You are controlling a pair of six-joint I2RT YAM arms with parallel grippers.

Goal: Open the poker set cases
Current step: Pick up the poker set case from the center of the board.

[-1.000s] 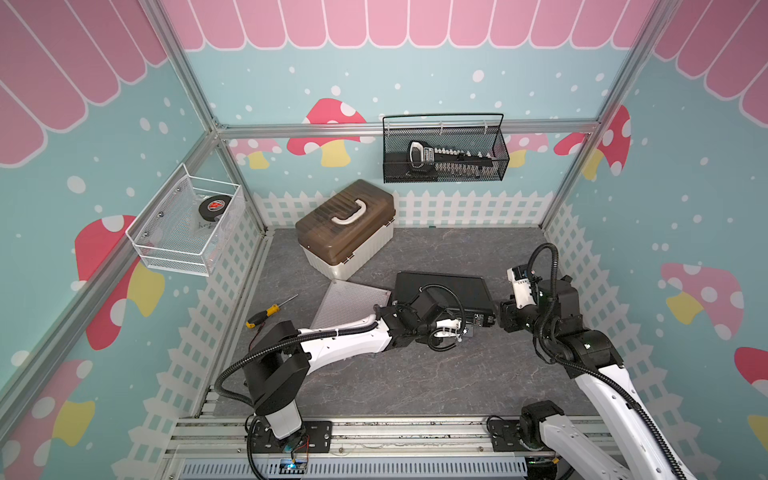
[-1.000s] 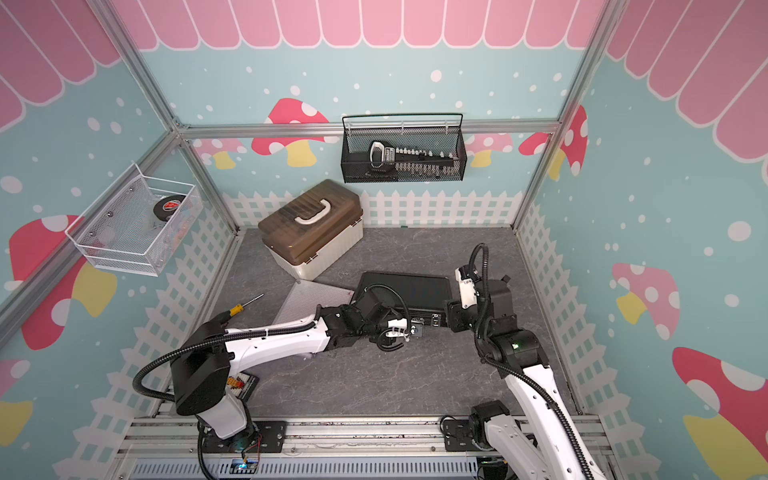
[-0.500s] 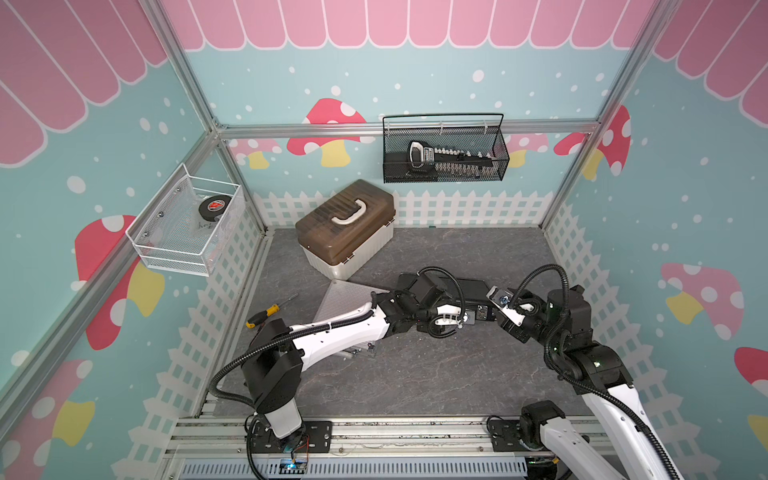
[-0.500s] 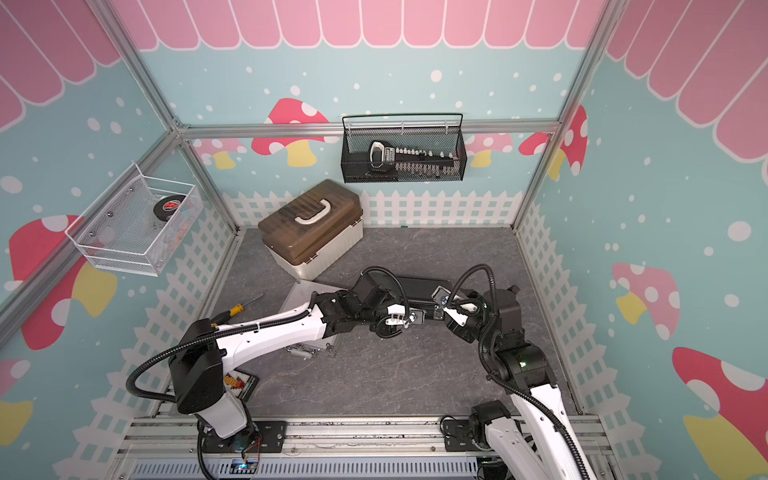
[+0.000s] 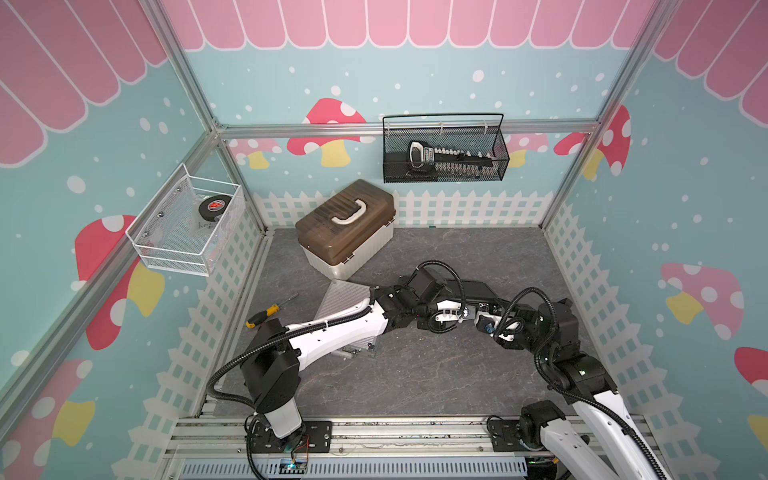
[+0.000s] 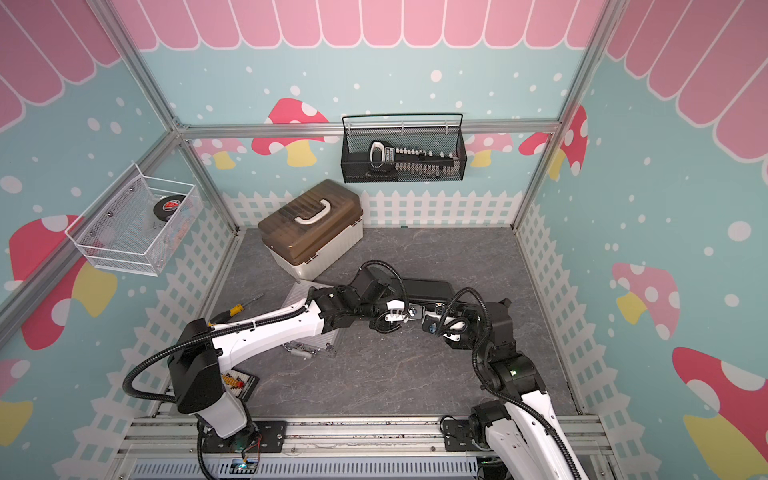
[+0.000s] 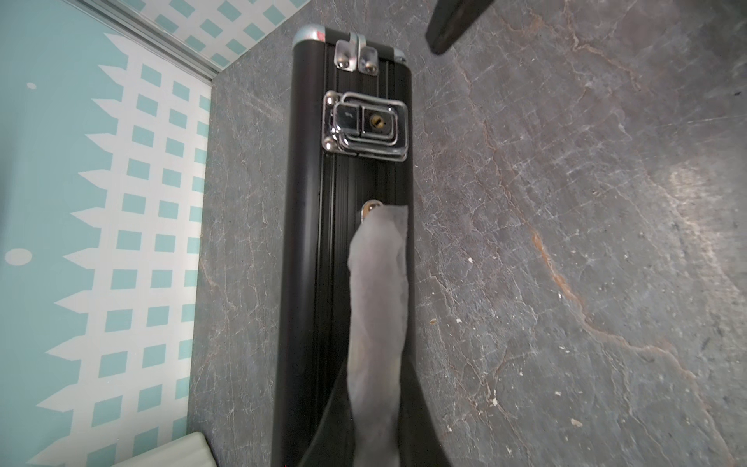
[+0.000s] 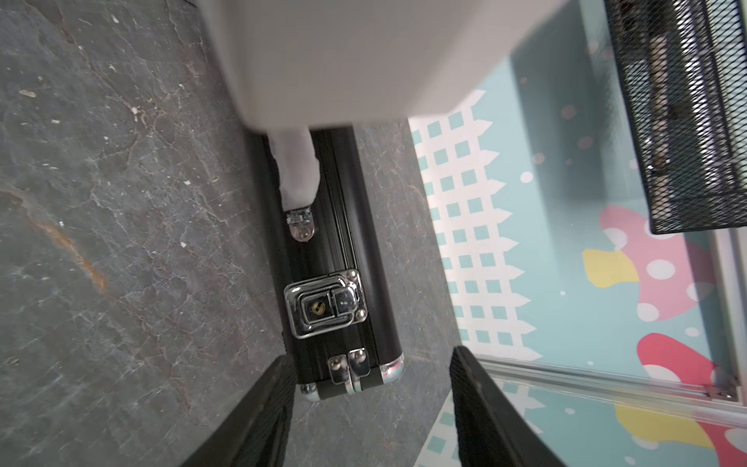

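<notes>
Two cases, and neither shows a raised lid. The larger black case is tipped up over the grey floor, right of centre, with its front edge toward the robot. The wrist views show its seam closed and the one chrome latch in sight folded down; any other latch is hidden. The smaller silver case lies just to its left, mostly under the left arm, apparently shut too.

The left gripper has its fingers closed on the pale handle, its end at a small chrome bracket on the black case's front. The right gripper, jaws spread and empty, straddles that case's end corner. By these views, the latch in sight and both lids remain to be opened.
</notes>
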